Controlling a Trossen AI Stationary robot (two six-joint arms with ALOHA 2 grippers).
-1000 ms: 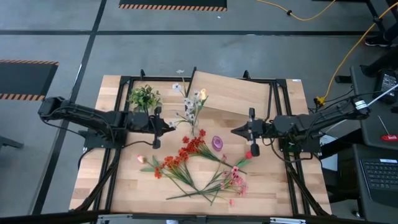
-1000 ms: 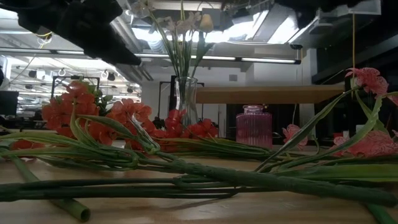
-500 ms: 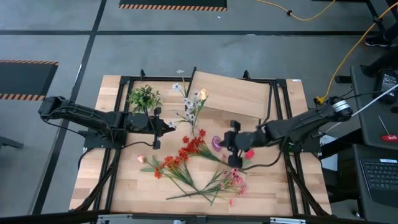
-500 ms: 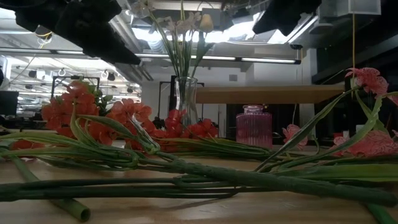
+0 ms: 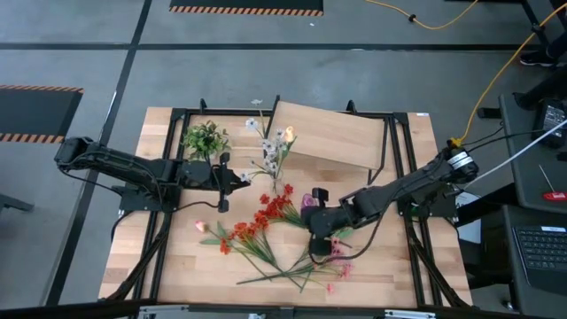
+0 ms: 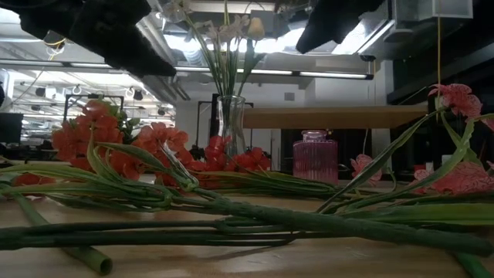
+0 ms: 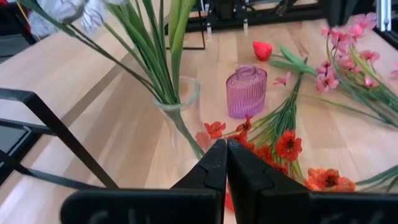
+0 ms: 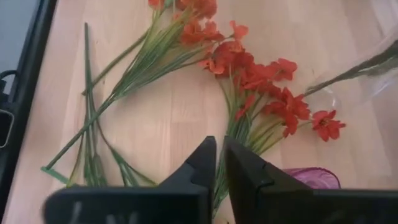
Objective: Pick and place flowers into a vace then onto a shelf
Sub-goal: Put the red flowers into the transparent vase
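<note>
Loose flowers lie on the table: red ones, orange ones and pink ones, their green stalks crossing toward the near edge. A clear glass vase stands upright holding white and pale yellow stems. My right gripper hovers slightly open above the red flowers, beside a small pink vase. My left gripper is shut and waits just left of the glass vase. The wooden shelf stands at the far side.
A green leafy tuft sits at the far left of the table. A single red bloom lies right of the pink vase. Black frame rails run along the table's left and right sides. Bare wood shows at the near left corner.
My right arm has reached out toward the table's left edge and slightly toward the near edge, from beside the shelf's leg to above the red flowers by the pink vase. The flowers and vases have stayed where they were.
</note>
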